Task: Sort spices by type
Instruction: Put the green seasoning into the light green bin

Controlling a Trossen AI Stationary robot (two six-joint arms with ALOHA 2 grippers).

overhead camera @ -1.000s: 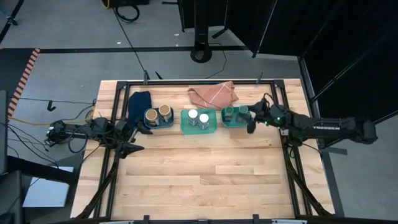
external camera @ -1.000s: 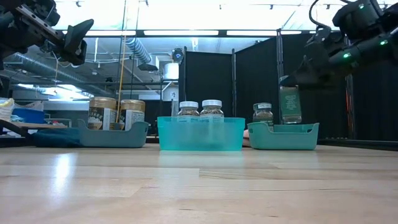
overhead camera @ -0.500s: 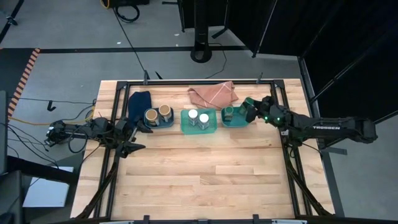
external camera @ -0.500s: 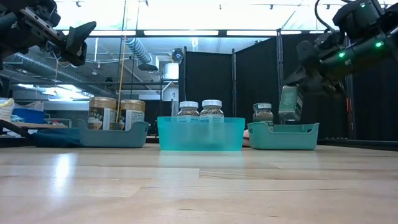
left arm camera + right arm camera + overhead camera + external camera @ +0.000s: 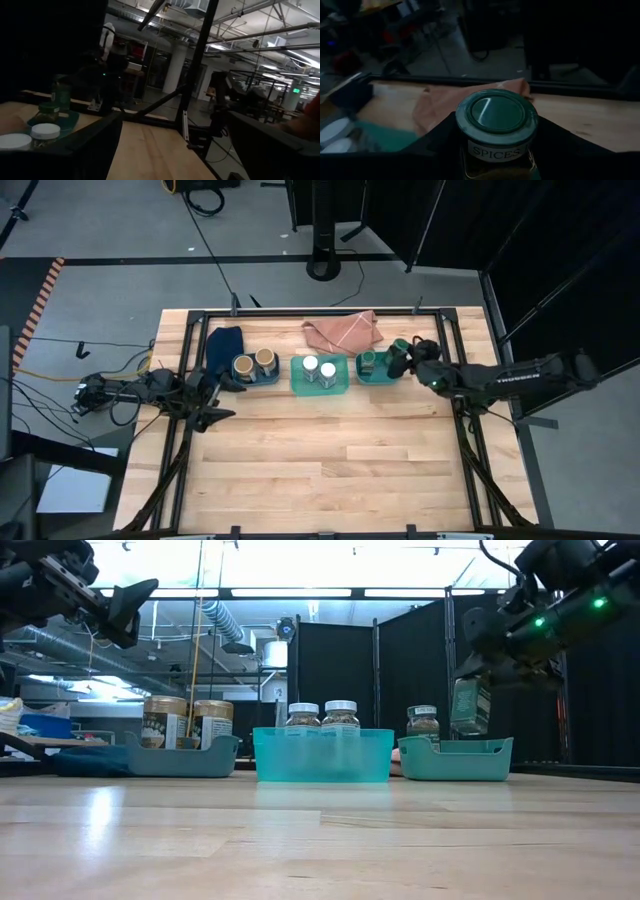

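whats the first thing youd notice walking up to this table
Three teal trays sit in a row at the table's far side, holding the tan-lidded jars on the left, the white-lidded jars in the middle and one green-lidded jar on the right. The right gripper holds a second green-lidded jar in the air above the right tray. The left gripper waits open, by the left tray.

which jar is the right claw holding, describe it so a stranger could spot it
Start at the right-hand teal tray on the wooden table, beside the middle tray of white-lidded jars. The green-lidded jar hangs above that tray's right end, gripped by the right claw. Its twin stands in the tray; this one is lifted and reads SPICES.
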